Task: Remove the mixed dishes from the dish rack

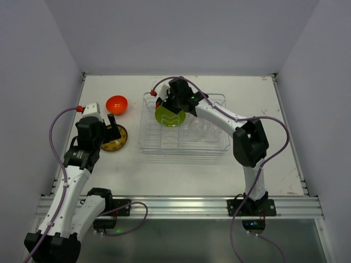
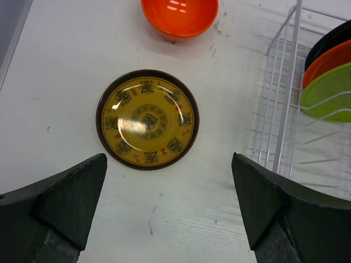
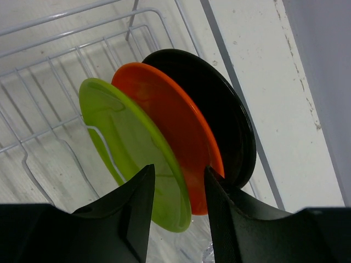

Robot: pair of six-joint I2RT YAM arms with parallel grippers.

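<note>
The dish rack (image 1: 184, 143) holds three plates on edge: lime green (image 3: 120, 131), red-orange (image 3: 170, 115) and black (image 3: 219, 98). My right gripper (image 3: 178, 181) reaches over them from above, jaws partly closed. The rim of the green plate lies between its fingers, and the right finger sits in front of the black plate. To the left of the rack, the yellow-brown plate (image 2: 147, 119) lies flat on the table with the orange bowl (image 2: 179, 16) beyond it. My left gripper (image 2: 170, 203) hovers wide open just short of that plate, holding nothing.
The rack's wire dividers (image 2: 285, 109) stand just right of my left gripper. The table's left edge (image 1: 77, 109) runs close to the bowl and the yellow-brown plate. The right arm stretches diagonally across the rack (image 1: 219, 115).
</note>
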